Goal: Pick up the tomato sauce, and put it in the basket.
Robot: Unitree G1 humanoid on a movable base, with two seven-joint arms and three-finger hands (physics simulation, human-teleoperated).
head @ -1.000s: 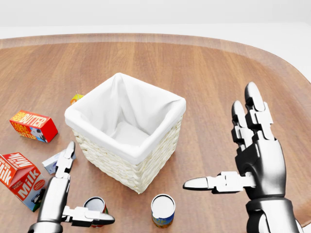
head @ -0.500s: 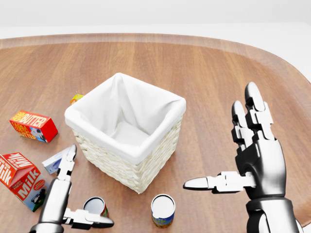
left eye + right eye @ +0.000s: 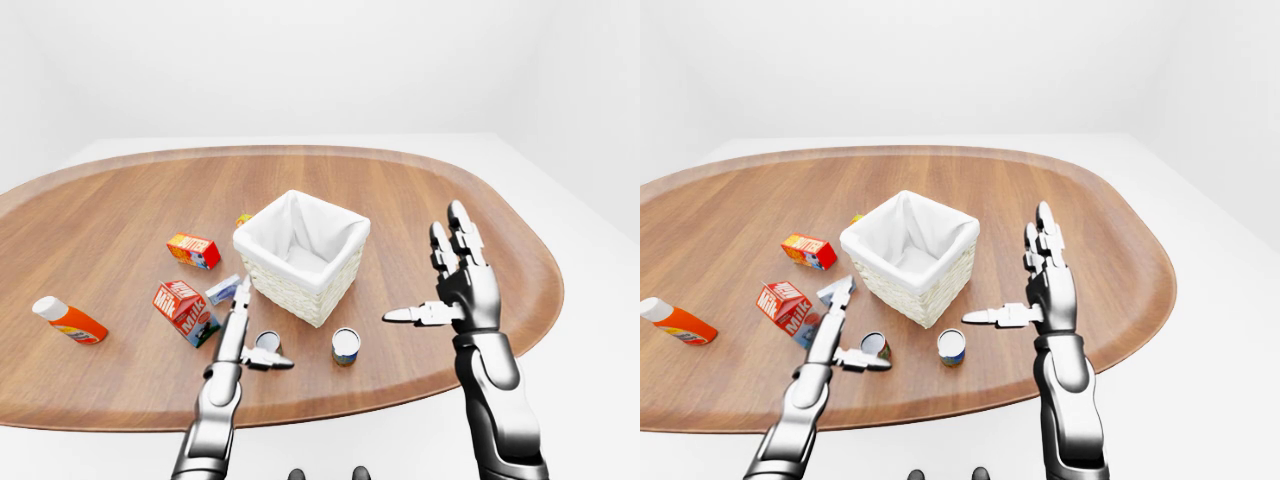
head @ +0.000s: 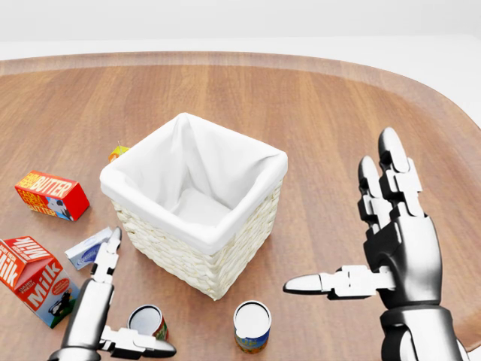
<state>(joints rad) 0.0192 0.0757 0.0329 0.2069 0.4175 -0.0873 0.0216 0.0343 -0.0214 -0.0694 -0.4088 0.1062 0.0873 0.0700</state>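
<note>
basket (image 4: 197,204) mid-table (image 4: 338,105) — cartons (image 4: 51,194) left, cans (image 4: 251,325) below

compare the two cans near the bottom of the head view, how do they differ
The left can has a red label and sits right by the open left hand, whose thumb crosses just below it. The right can has a blue and yellow label and stands free, with no hand at it. The left can's top looks greyer, the right can's whiter. Both are small, upright, on the table below the basket.

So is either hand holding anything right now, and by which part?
Nothing is held. The left hand is open beside a red can; the right hand is open in the air.
</note>
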